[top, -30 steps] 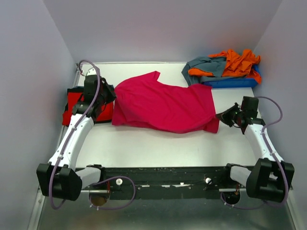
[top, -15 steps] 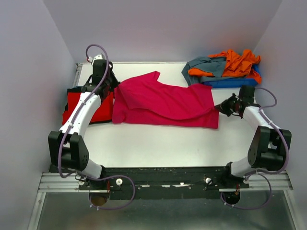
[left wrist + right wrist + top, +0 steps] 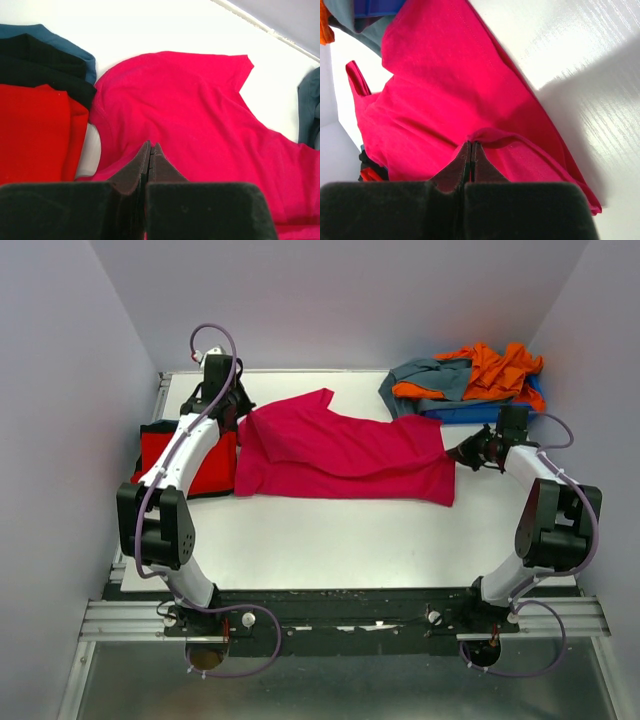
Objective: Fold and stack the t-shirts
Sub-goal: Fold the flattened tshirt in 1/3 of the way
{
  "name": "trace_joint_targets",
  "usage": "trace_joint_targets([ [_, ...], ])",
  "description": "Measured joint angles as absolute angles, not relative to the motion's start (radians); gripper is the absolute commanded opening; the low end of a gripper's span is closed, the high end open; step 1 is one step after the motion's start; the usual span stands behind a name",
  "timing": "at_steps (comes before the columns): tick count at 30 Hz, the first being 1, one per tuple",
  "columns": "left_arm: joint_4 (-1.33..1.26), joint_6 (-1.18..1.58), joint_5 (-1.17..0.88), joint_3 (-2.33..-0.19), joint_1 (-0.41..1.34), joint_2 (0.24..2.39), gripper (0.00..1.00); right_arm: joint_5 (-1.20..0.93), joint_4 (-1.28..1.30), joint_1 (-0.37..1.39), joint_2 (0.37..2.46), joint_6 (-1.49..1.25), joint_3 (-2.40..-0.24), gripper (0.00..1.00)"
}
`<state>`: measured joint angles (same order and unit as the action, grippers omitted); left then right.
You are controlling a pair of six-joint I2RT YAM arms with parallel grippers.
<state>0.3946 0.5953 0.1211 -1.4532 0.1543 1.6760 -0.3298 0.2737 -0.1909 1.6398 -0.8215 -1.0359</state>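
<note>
Magenta t-shirt point(image 3: 345, 455) lies across the counter point(image 3: 350, 540), with a folded red t-shirt point(image 3: 165, 470) just beside its left end. Left pincer point(image 3: 151, 150) and right pincer point(image 3: 471, 147) are each clamped shut on its opposite ends, mid-fold by appearance. Next move likely calls for laying the carried edge square, then releasing.

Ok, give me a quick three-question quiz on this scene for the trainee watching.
1. True or false: the right fingers stand open above the magenta t-shirt.
2. The orange t-shirt and grey-teal t-shirt lie: A) on the blue tray; B) under the magenta t-shirt; C) by the arm bases.
3. What colour is the t-shirt lying left of the magenta one?
Key: 1 false, they are shut, pinching its cloth; 2 A; 3 red, the red t-shirt.
</note>
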Motion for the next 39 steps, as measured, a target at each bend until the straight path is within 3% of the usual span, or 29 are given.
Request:
trace_joint_targets([
  [18, 0.400, 0.596, 0.142, -1.481, 0.117, 1.687, 0.00, -0.329, 0.278, -0.191, 1.670, -0.837, -1.064, 0.01],
  [20, 0.399, 0.599, 0.142, -1.484, 0.117, 1.692, 0.00, -0.329, 0.281, -0.191, 1.672, -0.836, -1.068, 0.14],
  [21, 0.398, 0.600, 0.142, -1.486, 0.115, 1.695, 0.00, -0.329, 0.286, -0.191, 1.675, -0.835, -1.076, 0.28],
  [22, 0.399, 0.604, 0.141, -1.496, 0.113, 1.707, 0.00, -0.329, 0.287, -0.191, 1.680, -0.833, -1.084, 0.34],
  [25, 0.399, 0.614, 0.125, -1.545, 0.112, 1.760, 0.22, -0.326, 0.289, -0.191, 1.688, -0.819, -1.103, 0.40],
  [26, 0.402, 0.616, 0.116, -1.570, 0.111, 1.790, 0.33, -0.326, 0.289, -0.191, 1.686, -0.818, -1.102, 0.45],
  [27, 0.402, 0.617, 0.107, -1.595, 0.111, 1.818, 0.44, -0.325, 0.286, -0.191, 1.680, -0.818, -1.095, 0.45],
  [30, 0.403, 0.624, 0.081, -1.611, 0.111, 1.854, 0.65, -0.311, 0.283, -0.191, 1.628, -0.817, -1.036, 0.46],
  [39, 0.384, 0.647, 0.052, -1.428, 0.134, 1.692, 0.66, -0.300, 0.244, -0.191, 1.311, -0.812, -0.693, 0.46],
])
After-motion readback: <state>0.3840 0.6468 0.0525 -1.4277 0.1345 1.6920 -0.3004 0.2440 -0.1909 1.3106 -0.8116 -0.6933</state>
